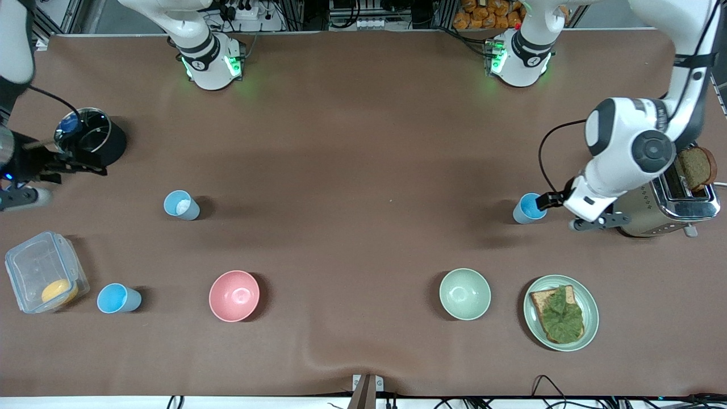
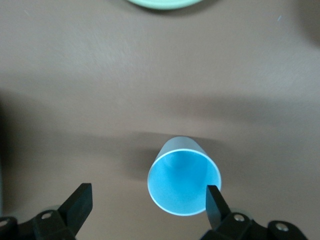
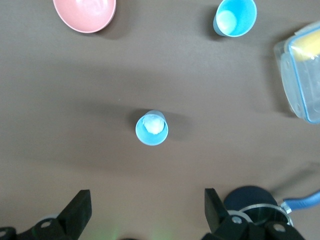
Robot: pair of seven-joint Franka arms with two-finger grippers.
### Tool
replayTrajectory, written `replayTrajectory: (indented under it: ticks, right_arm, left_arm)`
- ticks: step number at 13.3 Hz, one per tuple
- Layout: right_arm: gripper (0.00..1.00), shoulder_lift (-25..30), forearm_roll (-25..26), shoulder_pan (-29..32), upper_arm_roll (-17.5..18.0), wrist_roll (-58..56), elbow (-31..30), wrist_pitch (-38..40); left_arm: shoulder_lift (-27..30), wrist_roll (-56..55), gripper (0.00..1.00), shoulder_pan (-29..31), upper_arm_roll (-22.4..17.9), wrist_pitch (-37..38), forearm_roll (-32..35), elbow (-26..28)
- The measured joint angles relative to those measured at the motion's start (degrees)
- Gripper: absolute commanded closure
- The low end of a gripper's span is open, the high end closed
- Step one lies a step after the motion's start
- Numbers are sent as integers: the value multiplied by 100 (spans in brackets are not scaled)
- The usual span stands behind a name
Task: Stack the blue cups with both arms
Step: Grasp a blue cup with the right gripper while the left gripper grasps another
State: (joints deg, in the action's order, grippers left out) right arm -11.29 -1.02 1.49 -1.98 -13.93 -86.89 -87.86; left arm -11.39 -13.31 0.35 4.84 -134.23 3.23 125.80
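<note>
Three blue cups stand upright on the brown table. A pale one with a whitish inside [image 1: 182,205] [image 3: 152,128] sits toward the right arm's end. A brighter one [image 1: 118,298] [image 3: 235,17] stands nearer the front camera, beside the clear container. The third [image 1: 529,208] [image 2: 184,182] is toward the left arm's end. My left gripper [image 1: 546,200] [image 2: 148,205] hangs open just over this third cup, one finger [image 2: 216,202] at its rim. High up beside the black pot, my right gripper [image 1: 79,165] [image 3: 147,210] is open and empty.
A pink bowl [image 1: 234,295] and a pale green bowl [image 1: 464,293] sit near the front edge. A plate [image 1: 592,318] with bread and lettuce lies beside the green bowl. A toaster [image 1: 653,218] stands under the left arm. A clear container [image 1: 34,267] and black pot [image 1: 96,142] are at the right arm's end.
</note>
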Motion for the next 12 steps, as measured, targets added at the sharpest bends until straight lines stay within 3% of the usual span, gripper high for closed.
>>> replayTrajectory:
  ticks: [2, 8, 11, 12]
  right_arm:
    - [0, -45, 0, 0, 1, -41, -631, -823]
    - [0, -98, -1, 8, -14, -57, -2056, -2401]
    - [0, -144, 0, 19, -22, -70, -2806, -3462]
    - [0, -186, 0, 19, -22, -75, -2989, -3691]
  left_arm:
    - [-112, 0, 0, 0, 0, -394, 0, 318]
    - [-241, 0, 0, 2, 0, -442, 1, 344]
    - [-369, 5, 28, 7, 0, -472, 2, 328]
    - [-419, 8, 49, 15, 0, -492, 4, 310]
